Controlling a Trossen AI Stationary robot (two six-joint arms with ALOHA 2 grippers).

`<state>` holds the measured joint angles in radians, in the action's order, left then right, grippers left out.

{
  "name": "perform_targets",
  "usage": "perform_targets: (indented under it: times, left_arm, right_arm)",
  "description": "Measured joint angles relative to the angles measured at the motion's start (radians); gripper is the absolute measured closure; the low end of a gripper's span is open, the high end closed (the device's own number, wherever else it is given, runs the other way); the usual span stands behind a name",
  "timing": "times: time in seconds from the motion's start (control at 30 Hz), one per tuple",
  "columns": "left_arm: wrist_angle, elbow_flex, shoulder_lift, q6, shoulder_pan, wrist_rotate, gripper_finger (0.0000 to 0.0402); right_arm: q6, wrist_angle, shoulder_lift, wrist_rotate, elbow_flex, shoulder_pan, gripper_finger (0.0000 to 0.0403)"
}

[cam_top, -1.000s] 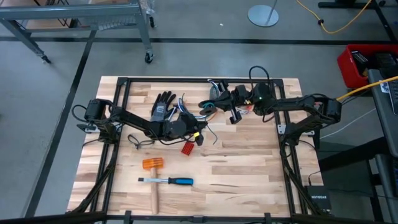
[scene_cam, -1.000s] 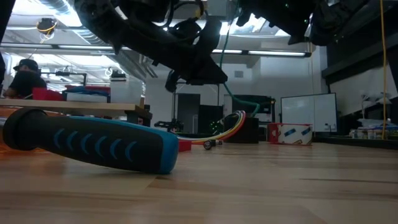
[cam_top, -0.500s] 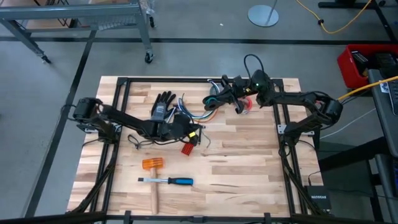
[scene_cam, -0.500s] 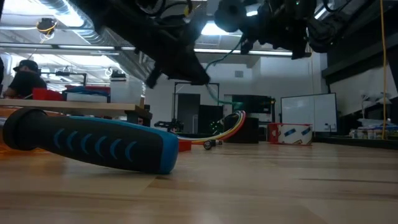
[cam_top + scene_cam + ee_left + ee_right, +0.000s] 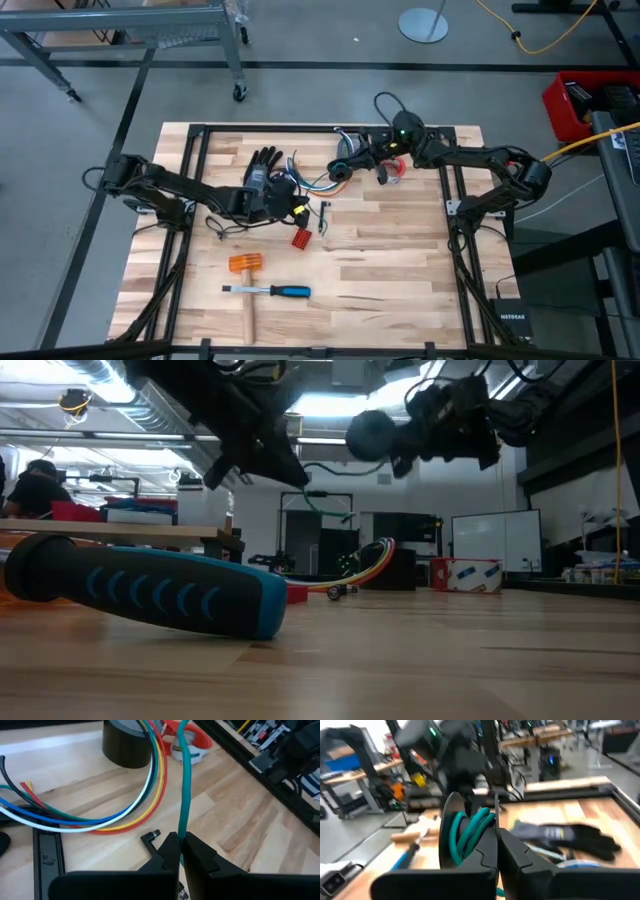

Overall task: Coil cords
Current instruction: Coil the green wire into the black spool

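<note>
A green cord (image 5: 318, 183) runs between my two grippers above the table. My left gripper (image 5: 292, 207) is shut on it right of a black glove (image 5: 262, 170). My right gripper (image 5: 347, 162) is shut on the rim of the cord's black spool (image 5: 469, 831) near the far edge. A bundle of blue, white, yellow, orange and red wires (image 5: 125, 815) lies curved on the table beside a black frame rail. A thin black cord (image 5: 222, 224) lies near the left arm. My left gripper pinches the green cord (image 5: 181, 831) between its two fingertips, which lie across it. The cord runs on from the fingers, clear of the table, toward the right gripper. My right gripper is shut on the rim of a black spool wound with several looped turns of the green cord (image 5: 481, 822). The loops bulge out on one side of the fingers and are lifted clear of the table.
A dark roll of tape (image 5: 125, 742) and a red tape ring (image 5: 396, 166) sit near the far edge. A small red piece (image 5: 300, 238), an orange hammer (image 5: 245, 264) and a blue-handled chisel (image 5: 277, 291) lie toward the near edge. A black frame rail (image 5: 200, 160) borders the table.
My left gripper has gone toward the table's left edge with the green cord. My right gripper has gone down and toward the far left, and has turned about, with the cord's spool in its hold.
</note>
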<state>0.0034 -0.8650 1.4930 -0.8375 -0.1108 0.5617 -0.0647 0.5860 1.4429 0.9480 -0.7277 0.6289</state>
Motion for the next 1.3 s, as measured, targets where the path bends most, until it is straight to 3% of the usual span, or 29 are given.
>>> perform_targets:
  times: [0.27,0.47,0.7,0.93,1.3]
  left_arm:
    - [0.002,0.0,-0.017,0.007,0.01,0.0,0.0401]
    - [-0.002,0.0,-0.017,0.007,0.008,-0.008,0.0402]
    - [-0.075,0.0,-0.017,-0.063,0.008,-0.035,0.0401]
    - [-0.123,0.0,-0.017,-0.103,0.008,-0.028,0.0401]
    - [-0.125,0.0,-0.017,-0.064,0.053,0.004,0.0401]
  right_arm:
    - [0.153,-0.194,0.0,-0.088,0.0,-0.001,0.0402]
    - [0.22,-0.239,0.0,-0.194,0.0,-0.002,0.0402]
    - [0.23,-0.247,0.0,-0.248,0.0,-0.001,0.0402]
    - [0.233,-0.269,0.0,-0.249,0.0,0.0,0.0402]
    - [0.366,-0.456,0.0,-0.25,0.0,-0.001,0.0402]
